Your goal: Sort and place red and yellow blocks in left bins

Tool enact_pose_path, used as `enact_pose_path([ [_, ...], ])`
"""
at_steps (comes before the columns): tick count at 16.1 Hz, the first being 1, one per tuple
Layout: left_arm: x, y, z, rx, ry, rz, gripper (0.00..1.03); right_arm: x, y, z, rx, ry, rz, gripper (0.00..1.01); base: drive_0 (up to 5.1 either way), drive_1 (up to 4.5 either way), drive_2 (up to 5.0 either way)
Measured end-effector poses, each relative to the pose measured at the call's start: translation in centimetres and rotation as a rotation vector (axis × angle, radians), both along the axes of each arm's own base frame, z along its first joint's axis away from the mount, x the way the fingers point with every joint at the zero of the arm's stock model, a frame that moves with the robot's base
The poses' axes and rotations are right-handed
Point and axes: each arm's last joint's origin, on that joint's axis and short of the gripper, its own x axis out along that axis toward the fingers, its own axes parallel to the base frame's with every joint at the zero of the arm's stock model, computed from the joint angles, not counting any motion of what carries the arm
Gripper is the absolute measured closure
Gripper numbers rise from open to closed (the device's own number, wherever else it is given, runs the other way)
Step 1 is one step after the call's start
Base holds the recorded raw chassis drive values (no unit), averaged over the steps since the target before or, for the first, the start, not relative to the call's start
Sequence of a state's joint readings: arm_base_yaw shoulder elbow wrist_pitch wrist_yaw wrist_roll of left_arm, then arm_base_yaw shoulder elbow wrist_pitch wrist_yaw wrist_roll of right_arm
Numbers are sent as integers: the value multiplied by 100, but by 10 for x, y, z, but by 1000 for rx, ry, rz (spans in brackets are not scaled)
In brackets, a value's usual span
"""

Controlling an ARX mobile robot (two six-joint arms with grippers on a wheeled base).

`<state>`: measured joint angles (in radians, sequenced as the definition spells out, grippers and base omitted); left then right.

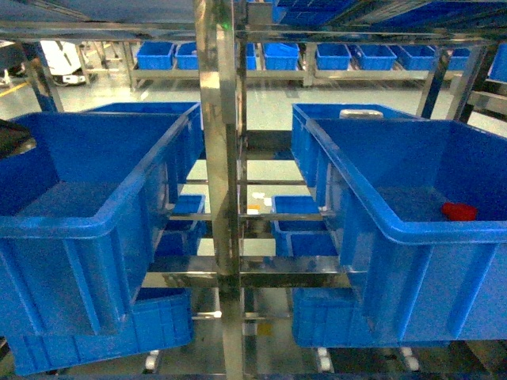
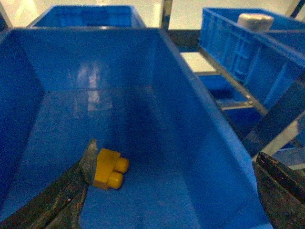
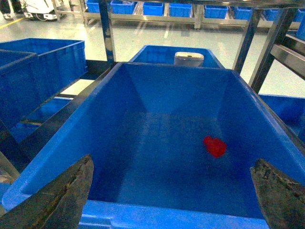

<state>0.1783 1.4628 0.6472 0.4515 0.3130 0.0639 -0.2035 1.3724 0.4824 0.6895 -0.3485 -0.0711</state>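
Steel rack (image 1: 218,158) holds blue crates (image 1: 79,198); pale glossy floor (image 1: 269,99) behind; both jaws wide.

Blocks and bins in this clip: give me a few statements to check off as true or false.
1. The yellow brick lies on the floor of the left bin. True.
2. The red block is in the same bin as the yellow brick. False: it lies in the right bin.
3. The right gripper holds the red block. False: its jaws are wide apart and empty above the bin.
4. The left gripper is open. True.
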Motion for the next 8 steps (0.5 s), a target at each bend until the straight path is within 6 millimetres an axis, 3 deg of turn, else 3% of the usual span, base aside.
enact_pose_path([
  [1, -50, -15, 48, -33, -124, -49, 5, 0, 0, 0, 0, 0, 0, 3, 0, 0, 0],
  [2, -72, -33, 65, -64, -182, -106, 5, 0, 0, 0, 0, 0, 0, 3, 0, 0, 0],
  [4, -81, -44, 75, -87, -239, -141, 5, 0, 0, 0, 0, -1, 0, 3, 0, 0, 0],
  [8, -80, -44, 71, -70, -276, -90, 9, 0, 0, 0, -2, -46, -26, 6, 0, 0, 0],
])
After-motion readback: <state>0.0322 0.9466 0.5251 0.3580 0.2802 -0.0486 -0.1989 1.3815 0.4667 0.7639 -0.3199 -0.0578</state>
